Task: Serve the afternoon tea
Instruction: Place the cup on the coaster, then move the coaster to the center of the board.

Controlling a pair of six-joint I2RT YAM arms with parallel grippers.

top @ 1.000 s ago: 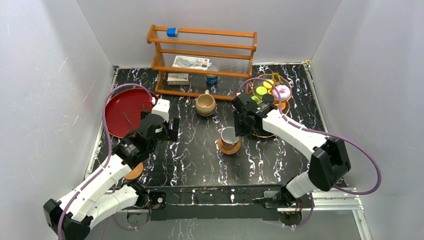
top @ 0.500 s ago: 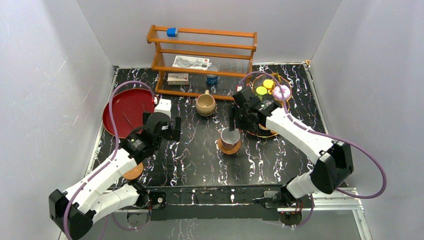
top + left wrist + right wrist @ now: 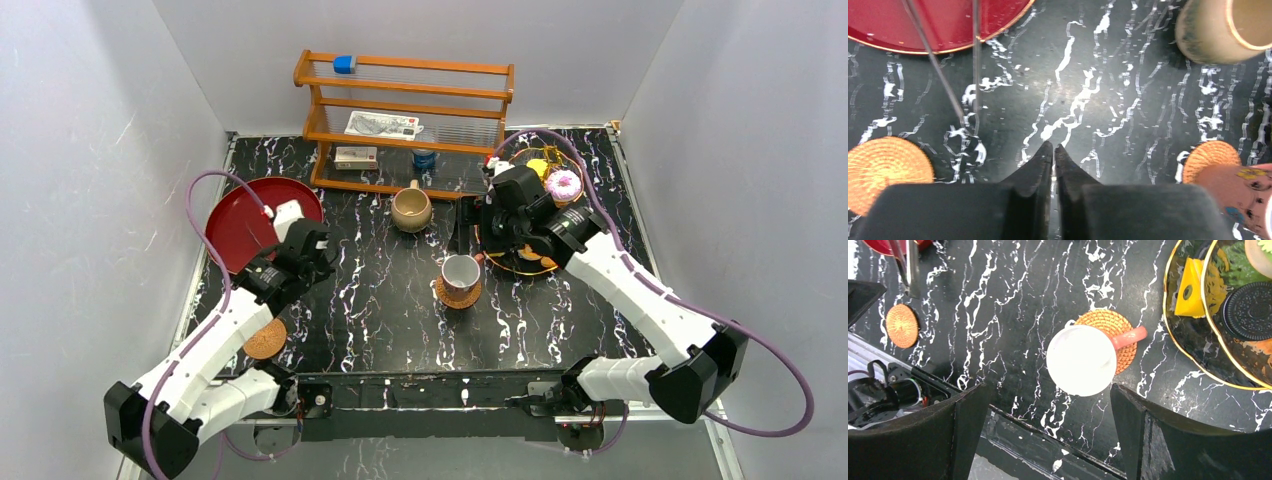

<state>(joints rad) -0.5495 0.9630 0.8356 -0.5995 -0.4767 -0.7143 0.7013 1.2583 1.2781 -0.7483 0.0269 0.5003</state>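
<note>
Now the right fingers point(image 3: 965, 435) hang spread wide, the white cup point(image 3: 1080, 360) on its coaster point(image 3: 1103, 320) between them; the left fingers point(image 3: 1045, 162) are pinched together, empty, over the tabletop point(image 3: 1128, 100).

Two cups: one tan mug point(image 3: 410, 209), one white red-handled cup point(image 3: 460, 271); two round woven coasters, the bare coaster point(image 3: 266, 339) and the coaster under the cup point(image 3: 1098, 319); one round red tray point(image 3: 245, 215); one gold-rimmed tiered glass stand point(image 3: 1178, 335), its toy pastries partly hidden, showing one pink doughnut point(image 3: 563, 184), one dark sandwich biscuit point(image 3: 1250, 302), one yellow wedge point(image 3: 1190, 285); one wooden rack point(image 3: 405, 108) holding one blue block point(image 3: 344, 64), one flat packet point(image 3: 383, 124), one box point(image 3: 355, 156), one can point(image 3: 424, 158).
</note>
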